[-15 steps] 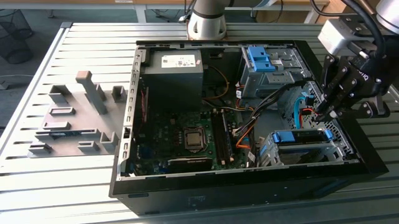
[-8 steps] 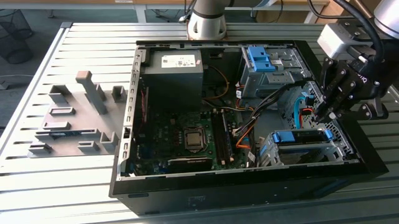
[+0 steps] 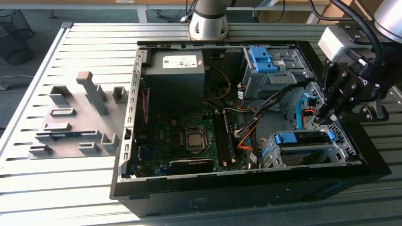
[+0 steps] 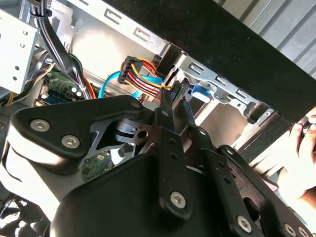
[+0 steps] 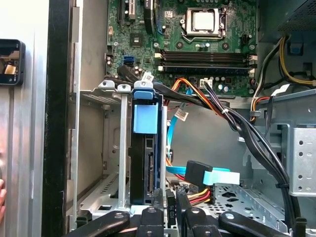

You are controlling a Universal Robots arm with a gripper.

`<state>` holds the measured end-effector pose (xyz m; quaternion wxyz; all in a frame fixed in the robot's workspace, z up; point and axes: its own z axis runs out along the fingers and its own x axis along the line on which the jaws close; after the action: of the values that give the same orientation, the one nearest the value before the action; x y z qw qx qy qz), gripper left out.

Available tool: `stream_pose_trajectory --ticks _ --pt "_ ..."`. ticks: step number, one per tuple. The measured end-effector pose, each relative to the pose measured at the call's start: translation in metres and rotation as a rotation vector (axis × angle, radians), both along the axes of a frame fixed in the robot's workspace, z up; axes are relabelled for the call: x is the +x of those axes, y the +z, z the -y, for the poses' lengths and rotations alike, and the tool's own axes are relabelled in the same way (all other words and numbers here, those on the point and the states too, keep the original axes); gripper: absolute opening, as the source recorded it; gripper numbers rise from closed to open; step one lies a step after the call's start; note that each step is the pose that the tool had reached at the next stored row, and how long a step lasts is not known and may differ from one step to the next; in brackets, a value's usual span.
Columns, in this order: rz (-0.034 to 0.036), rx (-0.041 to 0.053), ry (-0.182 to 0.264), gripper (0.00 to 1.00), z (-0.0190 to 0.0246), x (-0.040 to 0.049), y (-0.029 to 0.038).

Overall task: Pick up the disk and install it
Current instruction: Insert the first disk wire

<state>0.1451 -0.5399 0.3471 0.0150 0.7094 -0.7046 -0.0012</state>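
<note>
The disk [image 5: 146, 170] stands on edge inside a grey metal drive cage [image 5: 122, 148], its dark connector end facing me and a blue rail along one side. A blue plastic latch [image 5: 146, 116] sits over its far end. The same cage [image 3: 276, 153] is at the case's front corner on the exterior view's right. My gripper [image 3: 323, 117] hangs just above and behind that cage, over the cable bundle. Its fingertips [image 4: 167, 96] stand close together with the black plug of the red-yellow power cable between them. In the first wrist view the gripper [image 5: 170, 198] is just short of the disk's near end.
The open computer case [image 3: 129, 117] lies on a slatted metal table [image 3: 75, 197]. Nearby are a blue data cable plug [image 5: 197, 173], a red-yellow power cable [image 4: 143, 74], a second blue-latched cage [image 3: 261, 59] and a dark power supply box [image 3: 174, 70]. A person's hand [image 4: 301, 148] is beside the case.
</note>
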Motion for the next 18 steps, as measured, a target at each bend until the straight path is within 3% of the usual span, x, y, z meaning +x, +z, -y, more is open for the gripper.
stream_pose_trajectory --ticks 4,5,8,12,14,18 --pt "0.0000 0.0026 0.000 0.24 0.0000 0.0000 -0.0004" --pt "0.0000 0.0033 0.000 0.17 -0.0001 0.0000 -0.0004" --pt "0.0011 0.0044 0.001 0.16 0.0002 -0.0033 -0.0004" --pt "0.0087 0.0047 0.001 0.16 0.0025 -0.0099 -0.0005" --pt "0.0169 0.0049 -0.002 0.16 0.0032 -0.0108 -0.0018" --pt "0.0210 0.0048 -0.018 0.16 0.0047 -0.0115 -0.0043"
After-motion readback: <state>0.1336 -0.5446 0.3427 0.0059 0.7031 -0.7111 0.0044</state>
